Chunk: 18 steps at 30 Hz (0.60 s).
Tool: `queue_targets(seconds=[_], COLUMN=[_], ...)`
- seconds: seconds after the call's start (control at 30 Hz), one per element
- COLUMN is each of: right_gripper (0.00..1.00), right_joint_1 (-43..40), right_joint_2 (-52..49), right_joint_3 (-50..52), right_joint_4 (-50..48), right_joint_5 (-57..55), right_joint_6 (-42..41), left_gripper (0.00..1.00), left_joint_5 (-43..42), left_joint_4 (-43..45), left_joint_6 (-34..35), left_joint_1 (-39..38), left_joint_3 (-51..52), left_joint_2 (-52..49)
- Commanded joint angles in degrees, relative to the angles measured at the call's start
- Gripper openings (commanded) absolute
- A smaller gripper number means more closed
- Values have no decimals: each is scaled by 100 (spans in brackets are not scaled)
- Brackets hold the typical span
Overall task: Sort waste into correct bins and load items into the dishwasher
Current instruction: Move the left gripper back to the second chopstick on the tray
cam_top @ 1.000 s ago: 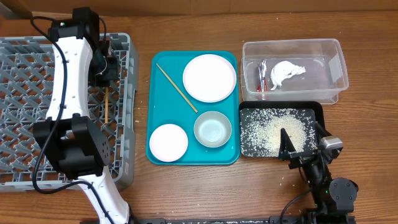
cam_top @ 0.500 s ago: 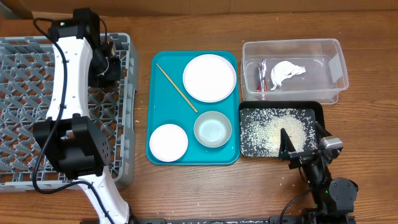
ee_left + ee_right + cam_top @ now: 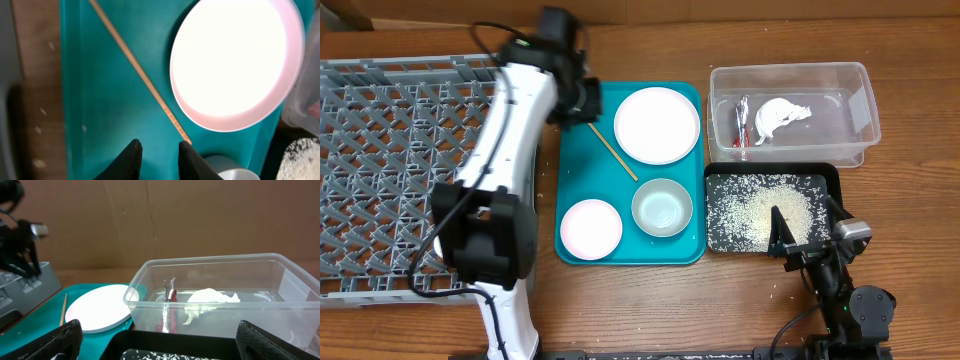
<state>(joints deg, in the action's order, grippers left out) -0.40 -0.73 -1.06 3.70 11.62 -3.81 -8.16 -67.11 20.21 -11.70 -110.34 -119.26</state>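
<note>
You have one plate [image 3: 657,124], two bowls, a pinkish bowl [image 3: 590,228] and a grey-green bowl [image 3: 662,207], and one chopstick [image 3: 612,152] in view, on one teal tray [image 3: 576,165]. You also have one clear tub [image 3: 861,112] holding one red wrapper [image 3: 742,121] and one napkin [image 3: 778,117], one black tray [image 3: 829,177] of rice grains [image 3: 760,210] too many to count, and one dish rack [image 3: 380,130].

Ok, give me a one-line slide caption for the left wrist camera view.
Open, empty left gripper hovers above the teal tray, near one wooden chopstick and the pale plate.
</note>
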Motion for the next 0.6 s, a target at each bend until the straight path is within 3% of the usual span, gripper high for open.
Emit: queue_targets(seconds=[0.0, 0.07, 0.23, 0.47, 0.57], right_gripper=[99, 100, 100, 100, 100], right_joint_1=[-42, -42, -42, -42, -42], right_joint_2=[57, 57, 57, 57, 57], right_joint_3=[63, 63, 63, 63, 63], right_joint_4=[-37, -37, -37, -37, -37], right_joint_5=[4, 4, 4, 4, 4], right_joint_6=[22, 22, 22, 22, 22], left_gripper=[24, 25, 25, 27, 26], left_joint_5=[1176, 1453, 1386, 660, 667], left_joint_4=[535, 721, 1257, 2892, 3119], left_joint_6=[2009, 2643, 3394, 3383, 3381], left_joint_1=[-129, -144, -7, -28, -37], left_joint_3=[671, 968, 1600, 2562, 2754], left_joint_2=[140, 140, 140, 140, 138])
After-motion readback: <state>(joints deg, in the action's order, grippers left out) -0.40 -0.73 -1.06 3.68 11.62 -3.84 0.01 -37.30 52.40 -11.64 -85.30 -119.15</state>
